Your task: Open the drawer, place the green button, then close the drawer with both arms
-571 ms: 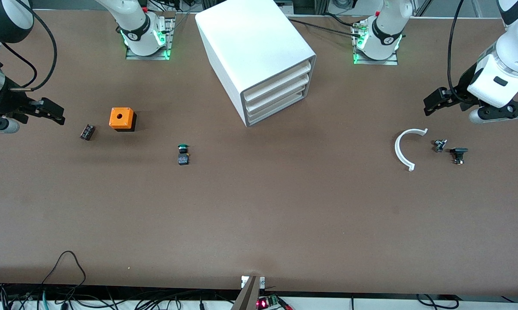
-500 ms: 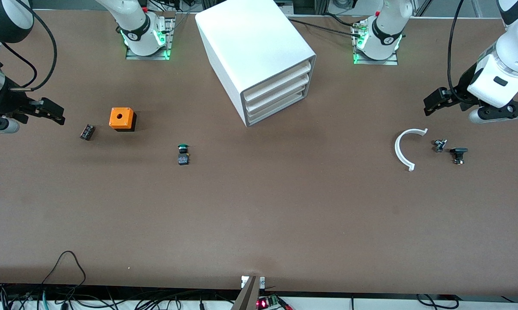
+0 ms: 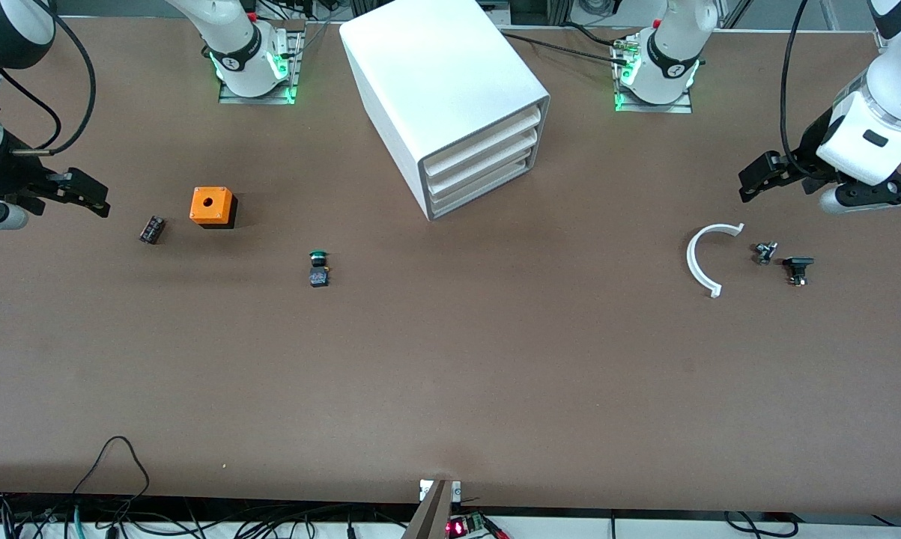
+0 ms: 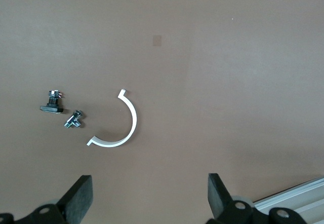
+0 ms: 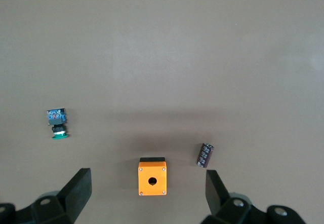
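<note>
Your target, the tiny push button [image 3: 318, 269] with its round green cap and dark blue-black blocky body, lies on its side on the bare brown table [image 3: 450, 374], nearer the front camera than the big white boxy cabinet [image 3: 443, 97] and toward the right arm's end. It looks light and rigid, so it should lift with hardly any effort, but it's small and could skid or roll on that cap. You'd do best to pinch the flat sides of the blocky body, not the round cap.

The wide shallow white bottom drawer [image 3: 487, 187] sits shut, flush under the two upper ones. Expect smooth, slippery plastic, and no handle can be made out from here.

Your right gripper [image 3: 83, 196] hangs over the table's edge at the right arm's end, fingers spread wide, nothing between them. In the right wrist view the button [image 5: 57, 123] lies well apart from the jaws, with the orange box with a hole [image 5: 152, 177] and the small black ribbed block [image 5: 204, 154] nearer to them.

Your left gripper [image 3: 757, 178] hovers at the left arm's end, jaws wide and empty, over the white curved plastic strip [image 4: 117, 125] and two small dark fittings [image 4: 62, 113], well away from both drawer and button.
</note>
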Controlling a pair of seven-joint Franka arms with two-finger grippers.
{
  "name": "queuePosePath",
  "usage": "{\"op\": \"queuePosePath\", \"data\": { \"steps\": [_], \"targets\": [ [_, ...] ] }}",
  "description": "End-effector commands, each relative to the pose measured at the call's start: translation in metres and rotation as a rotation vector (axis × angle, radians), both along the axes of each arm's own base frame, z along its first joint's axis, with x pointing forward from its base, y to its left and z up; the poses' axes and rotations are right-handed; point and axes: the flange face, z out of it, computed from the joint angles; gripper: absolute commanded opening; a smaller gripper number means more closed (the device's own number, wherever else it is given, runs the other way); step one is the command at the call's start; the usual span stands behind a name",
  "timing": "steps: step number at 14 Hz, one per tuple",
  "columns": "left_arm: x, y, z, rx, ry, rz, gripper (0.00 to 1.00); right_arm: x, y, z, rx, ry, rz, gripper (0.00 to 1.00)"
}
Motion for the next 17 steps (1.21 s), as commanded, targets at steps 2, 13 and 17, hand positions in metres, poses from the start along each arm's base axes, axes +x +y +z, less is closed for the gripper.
{"op": "queuePosePath", "data": {
  "steps": [2,13,17],
  "targets": [
    [0.013,0.002,-0.01,-0.021,0.02,-0.011,1.0,-0.003,0.002,0.02,0.018,-0.008,-0.012,1.0],
    [0.029,-0.045,-0.157,-0.234,0.366,-0.07,1.0,-0.049,-0.002,0.002,0.05,-0.049,-0.006,1.0],
    [0.004,-0.086,-0.284,-0.66,0.5,-0.043,1.0,-0.036,-0.002,-0.021,0.043,0.016,-0.013,1.0]
  ]
}}
